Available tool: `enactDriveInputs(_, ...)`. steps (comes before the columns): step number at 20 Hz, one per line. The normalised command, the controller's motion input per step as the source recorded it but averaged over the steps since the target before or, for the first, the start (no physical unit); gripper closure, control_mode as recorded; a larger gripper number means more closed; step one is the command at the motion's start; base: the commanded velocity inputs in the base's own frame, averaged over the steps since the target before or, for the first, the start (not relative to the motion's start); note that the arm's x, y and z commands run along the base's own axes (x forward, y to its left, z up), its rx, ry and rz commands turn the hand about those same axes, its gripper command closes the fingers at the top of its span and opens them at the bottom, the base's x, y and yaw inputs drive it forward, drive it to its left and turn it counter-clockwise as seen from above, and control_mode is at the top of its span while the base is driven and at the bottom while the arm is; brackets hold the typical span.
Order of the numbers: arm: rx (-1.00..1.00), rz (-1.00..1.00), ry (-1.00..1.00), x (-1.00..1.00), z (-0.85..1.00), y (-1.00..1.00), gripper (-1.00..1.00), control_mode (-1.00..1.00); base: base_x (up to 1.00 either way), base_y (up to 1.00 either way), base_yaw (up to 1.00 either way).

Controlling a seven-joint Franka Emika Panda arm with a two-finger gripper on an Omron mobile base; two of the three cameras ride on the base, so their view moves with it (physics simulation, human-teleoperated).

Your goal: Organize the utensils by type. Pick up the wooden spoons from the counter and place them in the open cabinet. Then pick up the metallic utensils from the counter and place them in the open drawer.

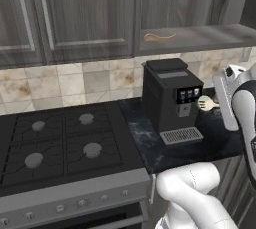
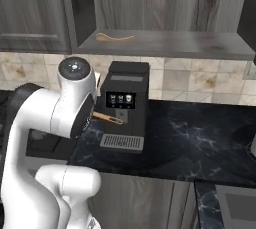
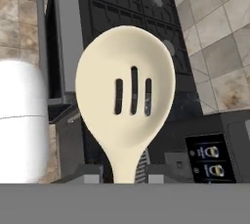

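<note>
A pale slotted wooden spoon [image 3: 128,96] lies about level between my fingertips [image 3: 84,174], and my gripper [image 3: 124,178] is shut on its handle. From the left base view its bowl [image 1: 205,104] hangs in front of the coffee machine, above the counter. The right base view catches the spoon edge-on [image 2: 107,117], beside my arm. Another wooden spoon [image 1: 159,36] [image 2: 115,37] lies on the shelf of the open cabinet [image 1: 200,35] [image 2: 165,43], up above the machine.
A black coffee machine [image 1: 170,98] [image 2: 125,103] stands on the dark marble counter [image 2: 200,138] under the cabinet shelf. The black stove [image 1: 55,143] lies to its left. Closed cabinet doors [image 1: 75,13] flank the open one.
</note>
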Motion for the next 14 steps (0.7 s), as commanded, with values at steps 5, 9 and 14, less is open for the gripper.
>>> enactDriveInputs(5, -0.02, 0.00, -0.14, 0.30, 0.51, -0.32, 1.00, -1.00, 0.00, 0.00, 0.00)
enactDriveInputs(9, 0.00, 0.03, -0.26, 0.21, 0.48, -0.43, 1.00, -1.00, 0.00, 0.00, 0.00)
enactDriveInputs(14, -0.01, 0.01, -0.25, 0.12, 0.55, -0.40, 1.00, -1.00, 0.00, 0.00, 0.00)
